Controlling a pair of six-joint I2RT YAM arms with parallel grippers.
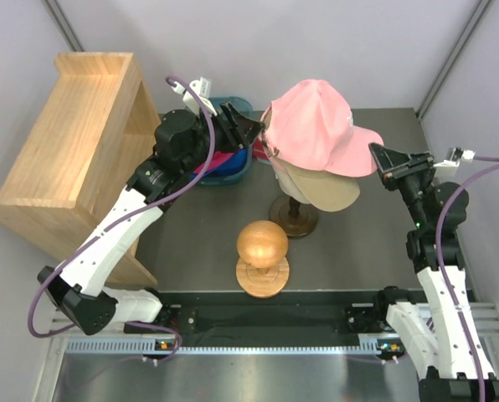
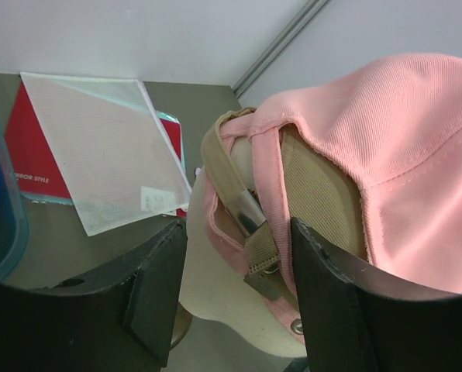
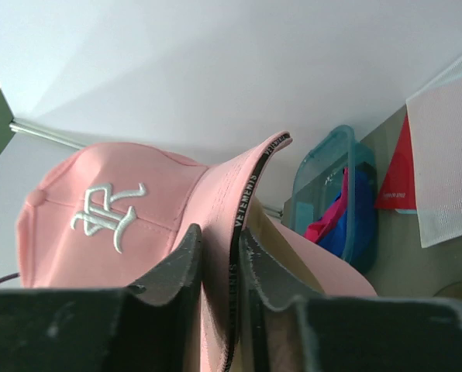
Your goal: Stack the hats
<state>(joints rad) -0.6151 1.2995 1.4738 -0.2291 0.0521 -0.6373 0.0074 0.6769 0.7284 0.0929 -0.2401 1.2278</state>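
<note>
The light pink hat (image 1: 312,126) sits on top of the tan hat (image 1: 321,188) on the cream mannequin head's stand (image 1: 293,219). My right gripper (image 1: 382,159) is shut on the pink hat's brim, which shows between its jaws in the right wrist view (image 3: 219,256). My left gripper (image 1: 249,134) is open behind the hats. In the left wrist view (image 2: 239,287) its jaws straddle the back straps of the pink hat (image 2: 401,155) and the tan hat (image 2: 223,170) without touching them. The royal blue hat (image 3: 359,217) and the magenta hat (image 3: 328,221) lie in a teal bin (image 1: 246,167).
A wooden ball on a stand (image 1: 262,243) is in front of the mannequin stand. A wooden shelf unit (image 1: 74,142) stands at the left. A white sheet over a red booklet (image 2: 99,147) lies on the table at the back.
</note>
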